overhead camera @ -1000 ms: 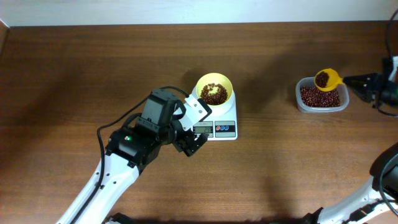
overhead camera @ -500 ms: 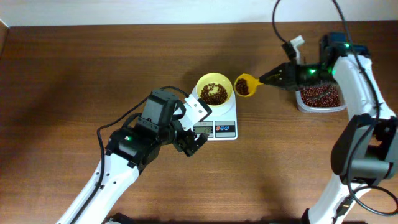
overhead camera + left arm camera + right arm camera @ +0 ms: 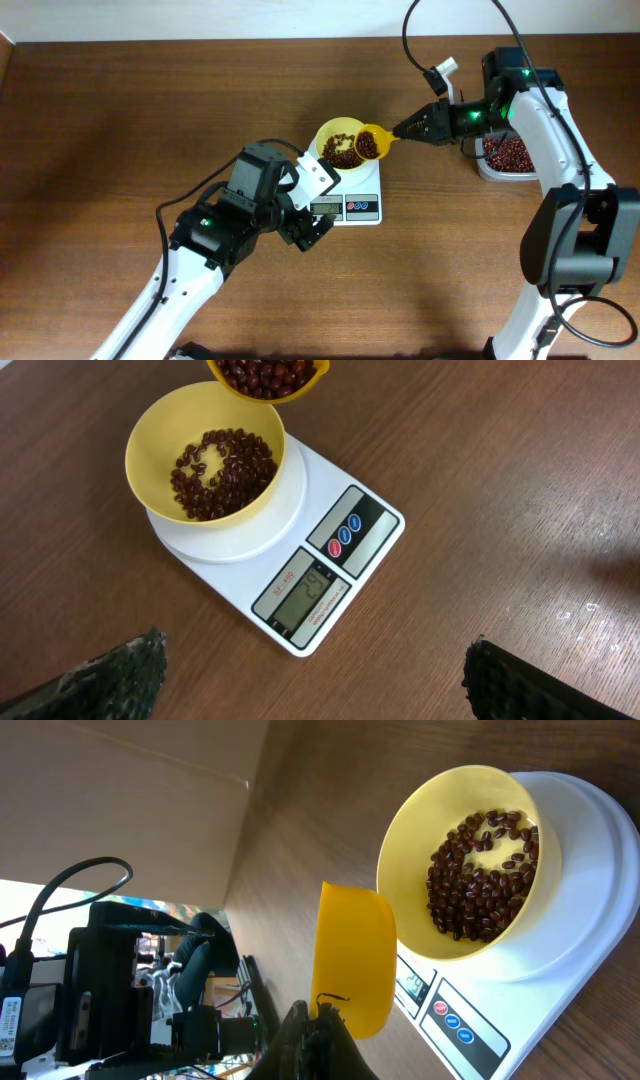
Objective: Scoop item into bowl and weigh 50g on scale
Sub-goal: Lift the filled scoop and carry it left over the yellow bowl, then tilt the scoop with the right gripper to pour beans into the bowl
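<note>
From overhead there are one scale [image 3: 347,196], one bowl [image 3: 326,133], one scoop [image 3: 371,143], one clear tub [image 3: 498,168] and two arms on the brown counter [image 3: 120,110]. The beans [image 3: 342,152] lie in three lots: in the bowl, in the scoop and in the tub. The bowl stands on the scale. The right claw [image 3: 407,130] is clamped on the scoop's handle and holds the loaded scoop at the bowl's right rim, overlapping it. The left claw [image 3: 308,231] sits at the scale's near-left corner and carries nothing. The tub stands well to the right of the scale.

The left wrist camera shows the left claw [image 3: 315,656] with its fingers [image 3: 120,675] spread wide apart above the counter, empty. The bowl [image 3: 150,440] rests on the scale [image 3: 250,555], its floor partly covered by beans [image 3: 220,470]. One grey display [image 3: 305,592] and three round buttons [image 3: 345,535] face the camera; the digits are plain to see. The scoop [image 3: 268,372], heaped with beans, hangs over the bowl's far rim.

The right wrist camera shows the right claw [image 3: 316,1032] closed on the scoop [image 3: 355,960], which sits just beside the bowl [image 3: 400,850]. Beans [image 3: 480,870] cover part of the bowl's floor, and the bowl sits on the scale [image 3: 590,900].
</note>
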Robot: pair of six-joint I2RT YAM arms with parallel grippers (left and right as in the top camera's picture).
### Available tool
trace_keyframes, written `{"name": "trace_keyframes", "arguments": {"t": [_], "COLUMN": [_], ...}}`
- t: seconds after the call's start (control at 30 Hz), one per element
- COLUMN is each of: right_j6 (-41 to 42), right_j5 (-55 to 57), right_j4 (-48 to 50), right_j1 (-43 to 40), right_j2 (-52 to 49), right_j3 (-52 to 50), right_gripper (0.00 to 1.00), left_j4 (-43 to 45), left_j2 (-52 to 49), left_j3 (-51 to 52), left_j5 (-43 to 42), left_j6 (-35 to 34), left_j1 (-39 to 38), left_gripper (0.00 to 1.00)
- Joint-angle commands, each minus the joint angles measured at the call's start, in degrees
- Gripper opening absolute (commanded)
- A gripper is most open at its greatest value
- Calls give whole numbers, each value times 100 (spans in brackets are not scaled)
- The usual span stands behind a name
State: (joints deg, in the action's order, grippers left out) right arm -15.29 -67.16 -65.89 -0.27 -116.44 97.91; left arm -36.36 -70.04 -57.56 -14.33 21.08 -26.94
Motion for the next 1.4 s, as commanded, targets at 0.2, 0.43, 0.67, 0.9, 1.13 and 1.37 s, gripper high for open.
{"name": "trace_keyframes", "arguments": {"t": [0.2,0.43,0.67,0.9,1.13,1.37], "right_j6": [-101,-98,1010,1045,955,603], "right_j5": [-114,201,181,640,1097,1152], "right_j4": [17,68,1606,1862,2020,2090], "right_j1": [42,61,481,588,595,713], "right_j2": [-31,-31,-31,-31,-31,-31], "right_j3": [-24,-24,-24,-24,-24,-24], "right_gripper": [4,4,4,4,4,4], "left_j4": [9,9,9,9,9,9], "left_j2": [52,52,52,52,52,52], "left_j3": [31,31,31,31,31,31], "left_j5": [17,20,20,17,17,17], "left_j6": [90,90,90,90,90,90], "left_j1": [-17,-17,-17,-17,-17,-17], "left_gripper": [99,99,99,99,99,99]}}
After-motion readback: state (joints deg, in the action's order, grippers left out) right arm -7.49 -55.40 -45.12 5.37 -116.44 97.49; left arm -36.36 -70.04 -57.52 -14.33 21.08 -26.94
